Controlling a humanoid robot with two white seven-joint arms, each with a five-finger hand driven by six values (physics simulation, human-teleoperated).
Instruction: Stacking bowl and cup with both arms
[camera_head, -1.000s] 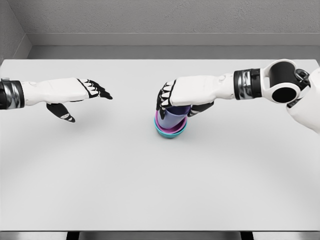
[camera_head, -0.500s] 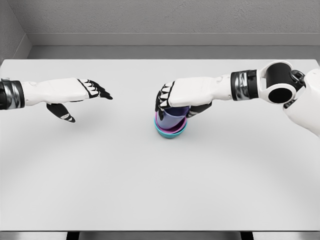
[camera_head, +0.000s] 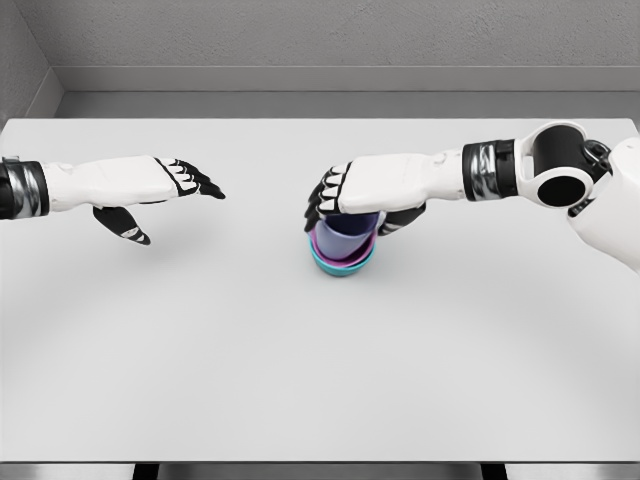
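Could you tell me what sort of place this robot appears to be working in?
Probably a bare simulated test room rather than a lived-in space: a plain white table against grey walls, holding only a cup nested in stacked bowls, with the right robot hand on the cup.

right hand (camera_head: 345, 195) curled over purple cup (camera_head: 345, 232) nested in teal bowl (camera_head: 342, 262); left hand (camera_head: 150, 190) open, well apart.

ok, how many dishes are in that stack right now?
3 visible, nested at table centre: a teal bowl at the bottom, a magenta bowl inside it, and a purple cup on top under the right hand. That hand could hide more.
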